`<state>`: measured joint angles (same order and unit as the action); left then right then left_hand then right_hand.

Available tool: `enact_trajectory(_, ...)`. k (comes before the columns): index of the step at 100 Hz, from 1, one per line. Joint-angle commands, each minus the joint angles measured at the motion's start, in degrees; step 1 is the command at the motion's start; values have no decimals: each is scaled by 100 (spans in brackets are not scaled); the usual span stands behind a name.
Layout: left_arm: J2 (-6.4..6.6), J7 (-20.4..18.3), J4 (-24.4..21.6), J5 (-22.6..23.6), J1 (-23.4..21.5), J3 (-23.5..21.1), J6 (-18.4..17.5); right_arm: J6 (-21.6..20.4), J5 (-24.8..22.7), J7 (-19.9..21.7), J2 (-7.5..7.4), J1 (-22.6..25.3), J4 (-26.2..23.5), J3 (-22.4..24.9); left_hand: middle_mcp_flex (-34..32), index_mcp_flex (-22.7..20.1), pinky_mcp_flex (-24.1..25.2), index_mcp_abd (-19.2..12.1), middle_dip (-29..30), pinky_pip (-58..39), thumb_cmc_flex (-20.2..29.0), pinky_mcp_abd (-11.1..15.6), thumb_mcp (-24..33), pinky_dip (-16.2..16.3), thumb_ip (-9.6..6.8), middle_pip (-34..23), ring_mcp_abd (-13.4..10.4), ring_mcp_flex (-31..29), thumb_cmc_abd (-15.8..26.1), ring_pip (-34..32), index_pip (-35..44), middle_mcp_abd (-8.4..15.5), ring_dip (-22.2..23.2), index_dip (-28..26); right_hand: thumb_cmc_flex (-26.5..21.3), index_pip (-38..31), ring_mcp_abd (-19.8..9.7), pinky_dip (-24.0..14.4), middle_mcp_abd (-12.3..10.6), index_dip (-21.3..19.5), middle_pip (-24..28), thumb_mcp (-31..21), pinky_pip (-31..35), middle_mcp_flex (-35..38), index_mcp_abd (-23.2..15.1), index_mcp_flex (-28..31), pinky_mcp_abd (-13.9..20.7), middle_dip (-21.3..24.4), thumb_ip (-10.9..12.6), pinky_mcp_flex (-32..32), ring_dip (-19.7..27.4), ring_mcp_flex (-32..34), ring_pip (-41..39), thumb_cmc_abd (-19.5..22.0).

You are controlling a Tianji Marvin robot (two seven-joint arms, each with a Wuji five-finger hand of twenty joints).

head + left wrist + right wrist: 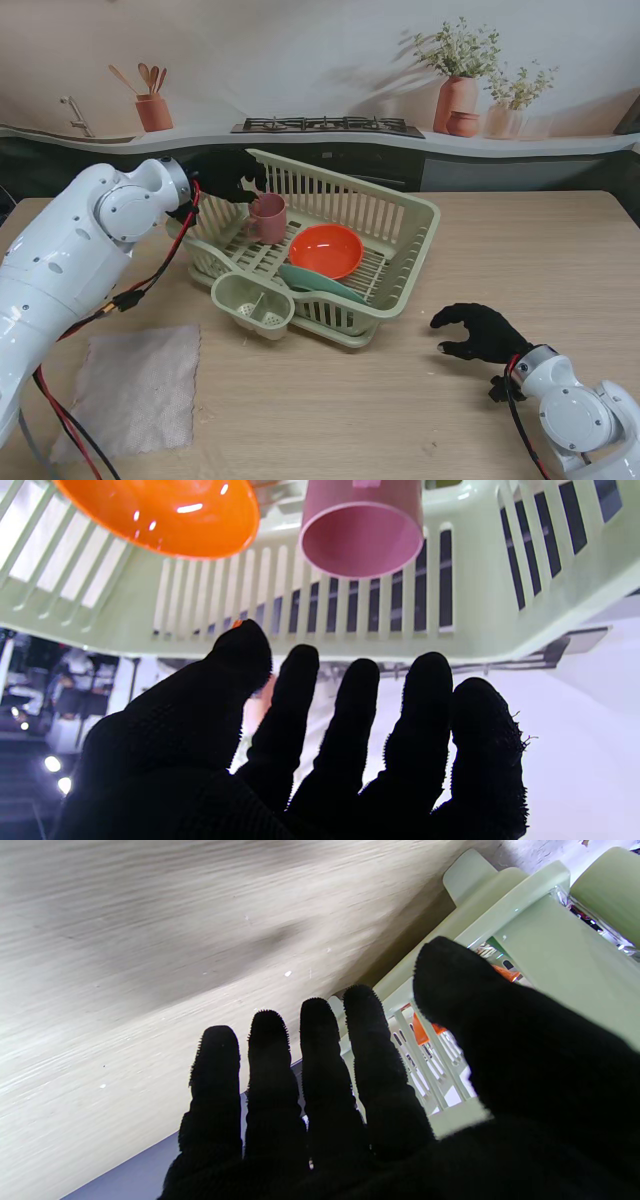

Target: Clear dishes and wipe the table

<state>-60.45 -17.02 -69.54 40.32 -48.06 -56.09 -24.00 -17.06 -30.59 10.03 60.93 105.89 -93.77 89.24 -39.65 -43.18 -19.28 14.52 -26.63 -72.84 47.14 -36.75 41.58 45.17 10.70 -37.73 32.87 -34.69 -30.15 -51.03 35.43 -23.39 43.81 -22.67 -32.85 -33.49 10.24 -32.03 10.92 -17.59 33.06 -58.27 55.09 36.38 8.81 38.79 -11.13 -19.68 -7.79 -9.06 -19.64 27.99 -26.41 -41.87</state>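
A pale green dish rack (405,262) stands in the middle of the table. Inside it a pink cup (268,217) stands upright, an orange bowl (326,250) leans beside it, and a green plate (318,282) lies under the bowl. My left hand (228,178) hovers over the rack's far left corner, just left of the cup, fingers spread and holding nothing. In the left wrist view the pink cup (361,535) and orange bowl (160,515) lie beyond my fingers (295,715). My right hand (482,332) hovers open above the table, right of the rack. A beige cloth (135,385) lies near me on the left.
A green cutlery cup (253,305) hangs on the rack's near side. The right wrist view shows the rack's wall (550,955) close to my fingers (320,1070) and bare wooden table top (150,940). A counter with a stove (328,125) and vases runs behind the table.
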Motion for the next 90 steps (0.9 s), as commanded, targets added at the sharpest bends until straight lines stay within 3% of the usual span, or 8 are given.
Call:
enact_trajectory(1, 72, -87, -213, -1, -77, -102, -22, -54, -3, 83, -1, 0, 6, 4, 6, 60, -38, -32, 29, -206, 303, -6, -185, 139, -129, -77, 61, -31, 135, -66, 168, -14, 46, -84, 173, 27, -143, -65, -118, -59, -93, 17, -104, -116, -87, -104, 0, 44, -30, 83, 13, -119, 61, 3)
enact_trajectory(19, 120, -184, -771, 9, -551, -674, -35, -85, -26, 89, -6, 8, 24, 20, -7, 42, -79, 2, 26, -230, 379, -4, -324, 147, -164, -85, 90, -42, 223, -87, 207, -54, 50, -62, 164, 25, -145, -68, -123, -61, -92, 13, -103, -114, -87, -103, -2, 42, -30, 78, 11, -117, 60, -18)
enact_trajectory(55, 190, -163, -1726, 77, -1536, -1797, -390, -112, -74, 83, -9, 18, 23, 57, -46, 14, -145, 3, 27, -274, 509, 9, -562, 163, -216, -90, 109, -94, 364, -117, 224, -68, 51, -45, 166, 24, -150, -71, -113, -63, -93, 9, -104, -119, -85, -101, 17, 42, -32, 80, 10, -120, 61, -17)
enact_trajectory(90, 174, 308, -2324, 421, -2597, -2764, -697, 2, -32, 174, -21, 27, 8, -14, -43, 15, -147, 0, 28, -280, 593, 26, -755, 163, -265, -87, 124, -74, 458, -126, 220, -77, 54, -43, 171, 28, -144, -70, -120, -62, -96, 15, -112, -118, -84, -100, 1, 44, -33, 92, 13, -129, 68, -18)
